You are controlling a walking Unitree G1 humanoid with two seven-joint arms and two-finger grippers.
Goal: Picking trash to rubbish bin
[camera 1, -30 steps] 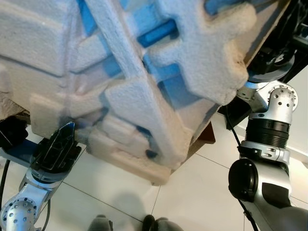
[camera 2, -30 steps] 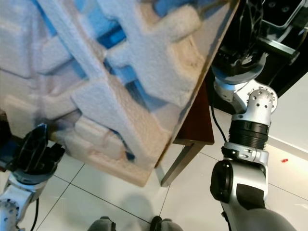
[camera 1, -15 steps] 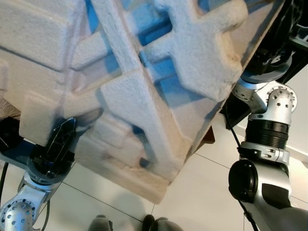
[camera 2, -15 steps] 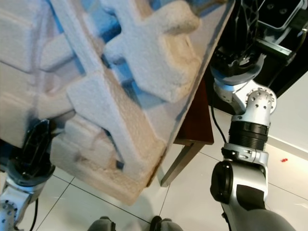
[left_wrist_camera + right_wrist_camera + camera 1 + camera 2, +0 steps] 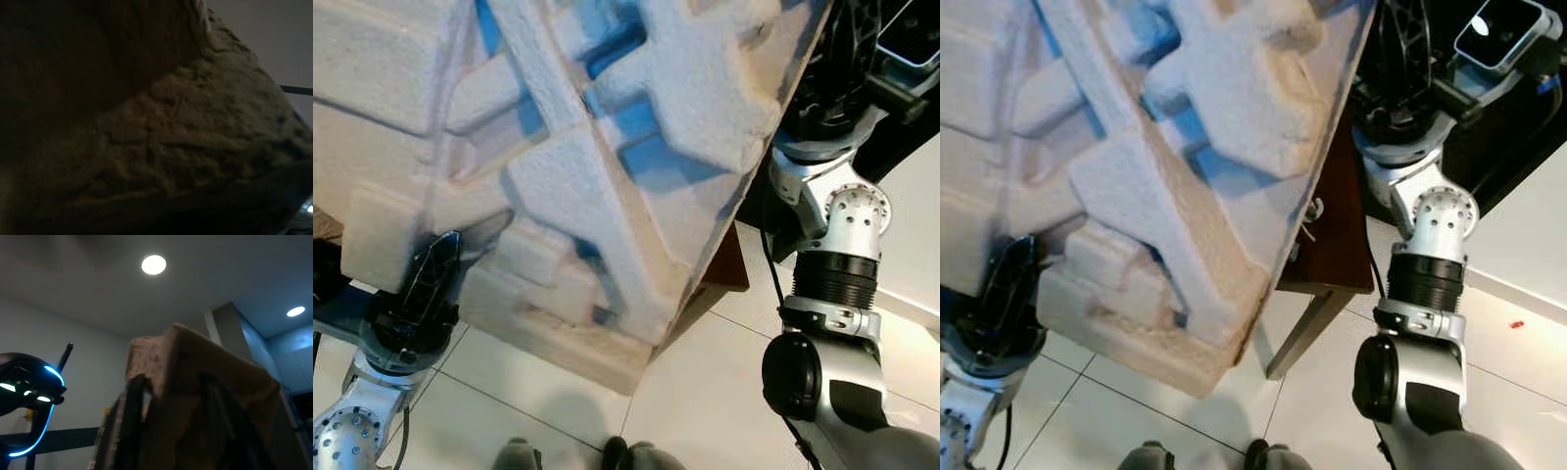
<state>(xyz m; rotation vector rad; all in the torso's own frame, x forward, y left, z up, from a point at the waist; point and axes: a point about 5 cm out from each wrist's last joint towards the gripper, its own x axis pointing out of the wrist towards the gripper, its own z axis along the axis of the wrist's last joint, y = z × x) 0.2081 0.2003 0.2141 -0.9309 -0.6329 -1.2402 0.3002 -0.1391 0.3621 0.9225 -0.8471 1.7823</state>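
Since one second ago, the foam block has shifted up and to the left, and your right arm has moved sideways. You see the left gripper pressed against the foam's lower left side; its fingers' spread I cannot tell. High on the right, the right gripper is open beside the foam's edge, above the brown table and tiled floor.

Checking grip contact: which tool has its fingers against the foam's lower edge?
The left tool. Its black fingers press the foam block at its lower left edge; the right arm is beside the block's right side.
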